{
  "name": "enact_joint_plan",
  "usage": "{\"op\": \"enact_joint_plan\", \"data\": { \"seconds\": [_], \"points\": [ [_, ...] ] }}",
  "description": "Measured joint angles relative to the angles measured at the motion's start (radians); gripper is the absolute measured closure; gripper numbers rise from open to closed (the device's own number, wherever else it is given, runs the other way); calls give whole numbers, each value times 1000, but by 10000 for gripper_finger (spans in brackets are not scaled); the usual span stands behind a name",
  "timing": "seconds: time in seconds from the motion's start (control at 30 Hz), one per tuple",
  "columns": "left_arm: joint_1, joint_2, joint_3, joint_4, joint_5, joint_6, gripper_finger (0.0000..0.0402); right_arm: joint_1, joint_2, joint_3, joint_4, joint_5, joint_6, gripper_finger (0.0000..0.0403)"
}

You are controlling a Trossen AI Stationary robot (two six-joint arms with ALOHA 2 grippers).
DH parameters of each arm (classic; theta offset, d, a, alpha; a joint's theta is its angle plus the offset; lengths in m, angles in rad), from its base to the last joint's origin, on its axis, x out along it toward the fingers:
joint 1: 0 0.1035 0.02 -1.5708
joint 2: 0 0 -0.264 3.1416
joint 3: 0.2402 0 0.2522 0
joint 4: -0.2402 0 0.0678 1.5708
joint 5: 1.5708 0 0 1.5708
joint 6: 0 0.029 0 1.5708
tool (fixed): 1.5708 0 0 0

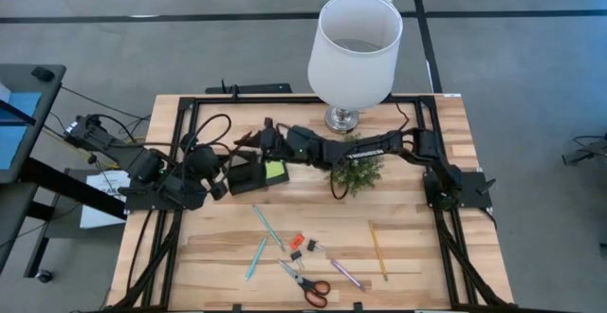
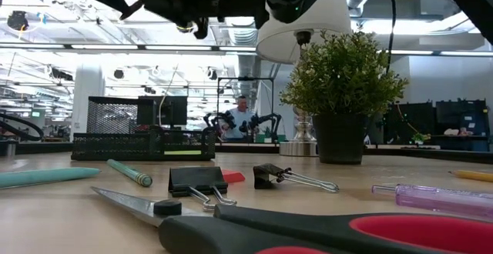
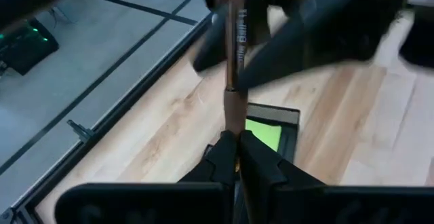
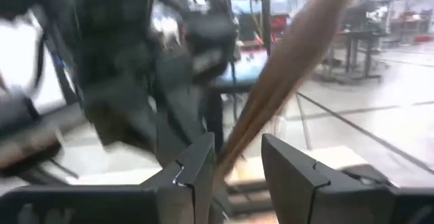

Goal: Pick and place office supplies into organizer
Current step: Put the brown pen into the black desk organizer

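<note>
High view, by descending size.

Table (image 1: 417, 256): pale wood, carrying everything below.

Lamp (image 1: 354, 47): white shade, at the far edge; not part of the job.

Plant (image 1: 358, 171): just beside the lamp base, under the right arm's reach.

Organizer (image 1: 248, 178): black, left of the plant. Both arms meet above it, probably so the pen can drop into the taller compartment.

Left gripper (image 3: 236, 142): clamped on the lower end of the pen, held upright over the organizer.

Right gripper (image 4: 237, 163): set around the same pen higher up; whether it pinches or merely brackets it cannot be told. This looks like a handover or a steadying hold.

Scissors (image 1: 305, 280): red handles, near edge, waiting.

Pen (image 3: 232, 68): brown, upright, between both grippers.

Teal pens (image 1: 266, 226), pencil (image 1: 377, 249), pink pen (image 1: 346, 273): loose on the near boards.

Pad (image 1: 276, 171): lime-green, already in the low tray.

Clips (image 1: 302, 247): near the scissors.
</note>
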Motion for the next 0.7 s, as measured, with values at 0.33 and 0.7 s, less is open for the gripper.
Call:
{"op": "enact_joint_plan", "data": {
  "seconds": [0.33, 0.7],
  "points": [
    [-10, 1, 0, 2, -3, 21, 401, -15, -2, 0, 15, -78, 44, 288],
    [-10, 0, 0, 6, 1, 0, 401, -10, -1, 0, 29, -85, -15, 381]
  ]
}}
